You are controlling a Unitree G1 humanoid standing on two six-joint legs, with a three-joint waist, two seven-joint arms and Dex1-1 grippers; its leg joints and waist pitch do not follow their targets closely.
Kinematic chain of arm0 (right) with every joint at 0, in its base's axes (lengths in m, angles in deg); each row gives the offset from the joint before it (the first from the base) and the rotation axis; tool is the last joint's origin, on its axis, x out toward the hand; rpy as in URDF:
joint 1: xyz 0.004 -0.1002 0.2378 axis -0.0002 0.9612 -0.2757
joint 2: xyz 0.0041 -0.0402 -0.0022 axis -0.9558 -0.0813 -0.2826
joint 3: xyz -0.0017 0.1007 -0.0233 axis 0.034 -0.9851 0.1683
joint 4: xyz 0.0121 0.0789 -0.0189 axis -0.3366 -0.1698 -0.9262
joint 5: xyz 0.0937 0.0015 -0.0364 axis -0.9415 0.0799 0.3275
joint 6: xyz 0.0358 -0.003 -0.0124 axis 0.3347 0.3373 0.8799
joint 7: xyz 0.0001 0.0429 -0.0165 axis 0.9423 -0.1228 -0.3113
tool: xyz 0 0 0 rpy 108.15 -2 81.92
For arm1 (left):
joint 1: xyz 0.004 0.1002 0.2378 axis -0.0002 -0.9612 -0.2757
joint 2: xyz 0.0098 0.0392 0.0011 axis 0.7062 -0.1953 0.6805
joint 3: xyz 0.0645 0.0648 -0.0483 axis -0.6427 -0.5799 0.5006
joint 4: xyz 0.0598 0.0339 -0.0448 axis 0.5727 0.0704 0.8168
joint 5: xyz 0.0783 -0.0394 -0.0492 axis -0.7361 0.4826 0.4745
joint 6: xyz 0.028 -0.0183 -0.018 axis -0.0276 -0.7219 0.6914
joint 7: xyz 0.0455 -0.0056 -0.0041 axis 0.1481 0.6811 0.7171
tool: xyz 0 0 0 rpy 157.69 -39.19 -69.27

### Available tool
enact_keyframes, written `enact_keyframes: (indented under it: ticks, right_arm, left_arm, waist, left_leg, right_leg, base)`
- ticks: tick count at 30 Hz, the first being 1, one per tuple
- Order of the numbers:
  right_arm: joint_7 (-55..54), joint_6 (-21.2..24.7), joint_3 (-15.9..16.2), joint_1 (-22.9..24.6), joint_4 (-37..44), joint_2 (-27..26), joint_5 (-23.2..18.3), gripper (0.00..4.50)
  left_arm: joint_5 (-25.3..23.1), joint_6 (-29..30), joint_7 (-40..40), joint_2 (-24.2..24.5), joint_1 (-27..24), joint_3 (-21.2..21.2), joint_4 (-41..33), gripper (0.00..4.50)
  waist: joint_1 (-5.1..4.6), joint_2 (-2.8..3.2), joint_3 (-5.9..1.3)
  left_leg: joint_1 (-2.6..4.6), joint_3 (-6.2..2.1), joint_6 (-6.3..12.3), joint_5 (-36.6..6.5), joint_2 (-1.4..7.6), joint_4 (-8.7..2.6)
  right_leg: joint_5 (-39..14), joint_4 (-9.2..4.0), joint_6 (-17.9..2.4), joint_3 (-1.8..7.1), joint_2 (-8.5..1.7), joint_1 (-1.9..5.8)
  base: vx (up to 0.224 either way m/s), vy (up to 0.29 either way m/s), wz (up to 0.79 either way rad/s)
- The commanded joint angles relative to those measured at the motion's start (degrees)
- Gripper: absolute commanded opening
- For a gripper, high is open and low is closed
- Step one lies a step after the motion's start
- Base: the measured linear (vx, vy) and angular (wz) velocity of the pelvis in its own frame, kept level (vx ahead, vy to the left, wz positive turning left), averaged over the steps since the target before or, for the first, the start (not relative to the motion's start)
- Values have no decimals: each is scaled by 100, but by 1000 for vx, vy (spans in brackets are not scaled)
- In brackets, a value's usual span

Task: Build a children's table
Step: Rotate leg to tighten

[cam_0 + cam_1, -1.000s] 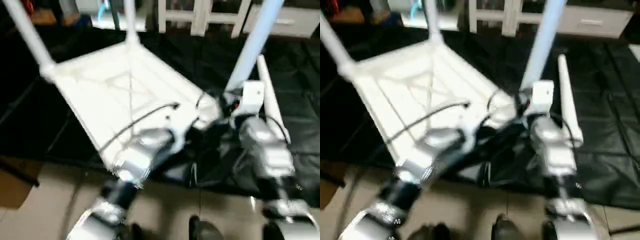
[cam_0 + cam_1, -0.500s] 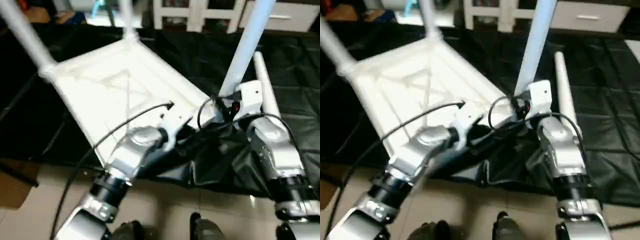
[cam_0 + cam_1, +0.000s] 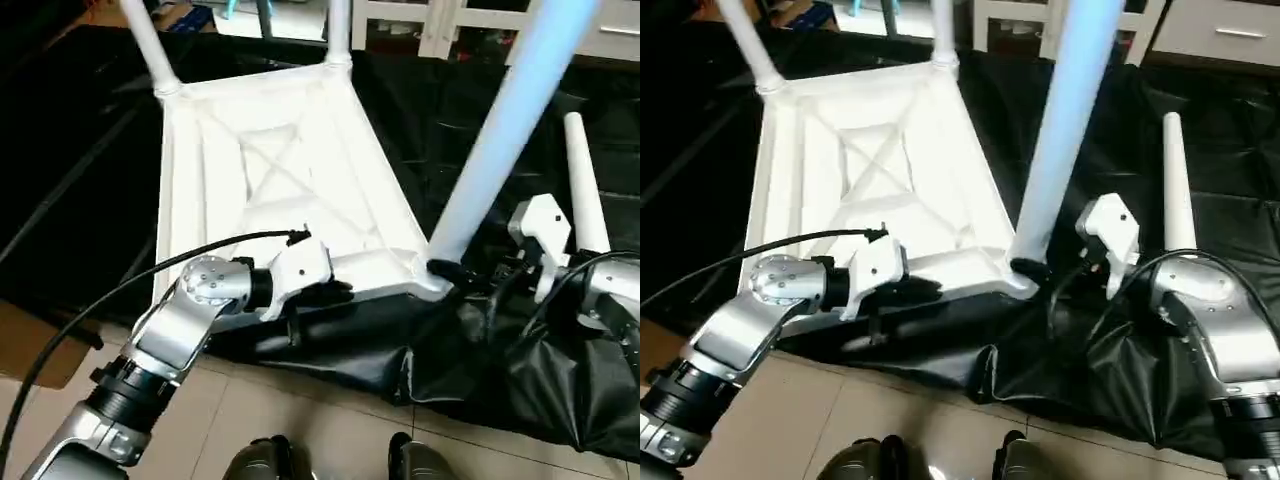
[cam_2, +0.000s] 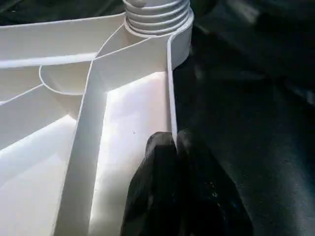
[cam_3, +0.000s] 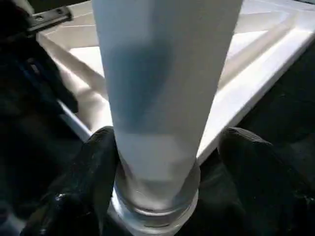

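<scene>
The children's table (image 3: 270, 190) lies upside down on a black sheet, its X-ribbed underside facing up. Three white legs stand in corner sockets: far left (image 3: 148, 45), far right (image 3: 338, 28) and near right (image 3: 500, 140). Another leg (image 3: 583, 185) lies loose on the sheet at the right. My left gripper (image 3: 335, 292) is shut on the table's near rim (image 4: 171, 88), one black finger on each side of the thin wall. My right gripper (image 5: 167, 147) is open around the base of the near right leg (image 5: 162, 88); its fingers (image 5: 246, 162) stand apart from the tube.
The black sheet (image 3: 500, 370) bunches up under my right arm. Tiled floor (image 3: 330, 420) runs along the near side, with my feet at the bottom edge. White furniture (image 3: 1200, 30) stands at the back and a cardboard piece (image 3: 30, 345) lies at the left.
The camera has shifted and tilted down. My right gripper's fingers have spread away from the near right leg. The left gripper keeps its hold on the rim.
</scene>
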Motion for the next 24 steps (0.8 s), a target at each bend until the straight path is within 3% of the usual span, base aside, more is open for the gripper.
enact_keyframes:
  ticks: [1, 5, 12, 17, 20, 23, 24]
  right_arm:
    - [159, 79, 19, 62, -1, 25, -157, 328]
    - [370, 193, 76, 74, -88, -90, -275, 283]
    - [590, 329, 23, 140, -67, -56, -423, 223]
    - [580, 395, -29, 192, -49, -56, -426, 207]
    - [-70, 322, 39, 120, -281, -236, 80, 206]
    - [-1065, 511, 66, -45, -580, -626, 468, 201]
    - [-1415, 646, 25, -104, -662, -798, 513, 200]
  left_arm:
    - [130, -105, 286, 31, -81, -167, -177, 0]
    - [257, -82, 396, -6, -111, -171, -285, 0]
    - [245, -123, 425, -22, -111, -166, -255, 0]
    - [242, -87, 412, -40, -118, -167, -225, 0]
    - [235, 177, 256, -136, -122, -151, -264, 0]
    - [97, 566, -195, -391, -68, -153, -256, 0]
    - [61, 705, -380, -513, -42, -137, -247, 0]
  waist:
    - [-19, -124, -490]
    - [-29, -135, -485]
    - [-23, -135, -503]
    - [-13, -143, -504]
    - [-29, -133, -483]
    - [-76, -135, -448]
    - [-123, -145, -432]
  left_leg:
    - [187, -112, 874, -1012, 287, -385]
    - [203, -112, 695, -1217, 286, -407]
    - [193, -81, 799, -955, 283, -394]
    - [191, -73, 821, -944, 278, -388]
    - [182, -77, 746, -999, 282, -404]
    - [183, -89, 564, -1349, 268, -434]
    - [150, -105, 450, -1448, 253, -451]
  right_leg:
    - [-1264, -244, -1439, 157, -135, 323]
    - [-1526, -267, -1334, 177, -131, 302]
    - [-1292, -239, -1345, 208, -121, 295]
    - [-1316, -246, -1321, 209, -122, 296]
    - [-1454, -260, -1293, 207, -122, 281]
    - [-1997, -321, -1143, 203, -127, 272]
    - [-2221, -329, -1067, 191, -122, 280]
  base:
    - [0, 0, 0]
    - [0, 0, 0]
    - [0, 0, 0]
    - [0, 0, 0]
    - [0, 0, 0]
    - [0, 0, 0]
    - [0, 0, 0]
